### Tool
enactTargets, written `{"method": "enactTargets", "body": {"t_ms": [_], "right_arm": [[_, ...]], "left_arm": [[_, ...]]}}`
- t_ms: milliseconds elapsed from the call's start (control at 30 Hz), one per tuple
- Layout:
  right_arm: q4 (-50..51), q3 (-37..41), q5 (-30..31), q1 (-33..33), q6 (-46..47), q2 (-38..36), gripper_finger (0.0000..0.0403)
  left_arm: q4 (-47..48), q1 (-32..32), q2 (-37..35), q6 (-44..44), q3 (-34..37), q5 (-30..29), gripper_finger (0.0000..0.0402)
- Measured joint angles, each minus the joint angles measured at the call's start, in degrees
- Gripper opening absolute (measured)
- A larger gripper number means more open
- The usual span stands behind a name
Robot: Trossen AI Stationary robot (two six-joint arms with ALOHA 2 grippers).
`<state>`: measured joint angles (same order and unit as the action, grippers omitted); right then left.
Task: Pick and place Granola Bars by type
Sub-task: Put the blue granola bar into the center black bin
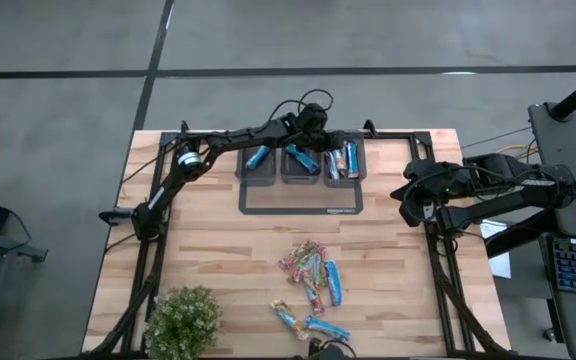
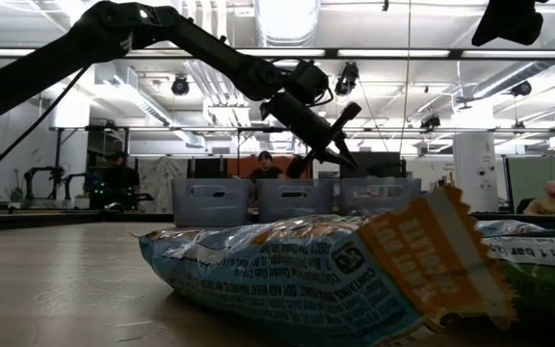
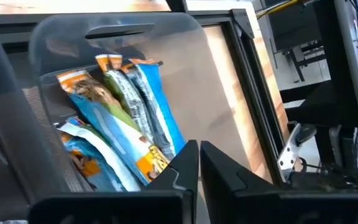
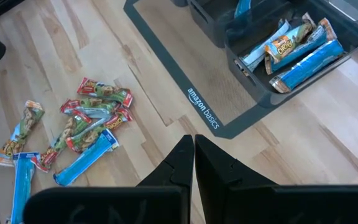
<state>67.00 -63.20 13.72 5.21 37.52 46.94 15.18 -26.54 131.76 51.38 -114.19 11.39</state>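
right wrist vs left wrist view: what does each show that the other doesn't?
Only the right wrist view: the loose granola bars on the wooden table, the grey mat, and the right gripper, shut. Only the left wrist view: the left gripper, shut and empty, above the bin. Both: the right-hand bin with several sorted bars.

"amazon basics" in white along the dark mat's (image 4: pixel 166 65) edge beside the bins (image 4: pixel 278 56).
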Motion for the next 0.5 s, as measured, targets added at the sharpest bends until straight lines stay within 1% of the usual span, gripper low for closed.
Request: {"method": "enactTargets", "body": {"t_ms": [233,500], "right_arm": [[0.0,0.0,0.0,0.0,0.0,0.0,0.0008],[-0.1,0.1,0.3,0.0,0.0,0.0,0.0008]], "left_arm": [[0.5,1.4,-4.3,-5.1,0.0,2.8,0.0000],[3.9,3.4,-9.3,-9.1,0.0,2.8,0.0000]]}}
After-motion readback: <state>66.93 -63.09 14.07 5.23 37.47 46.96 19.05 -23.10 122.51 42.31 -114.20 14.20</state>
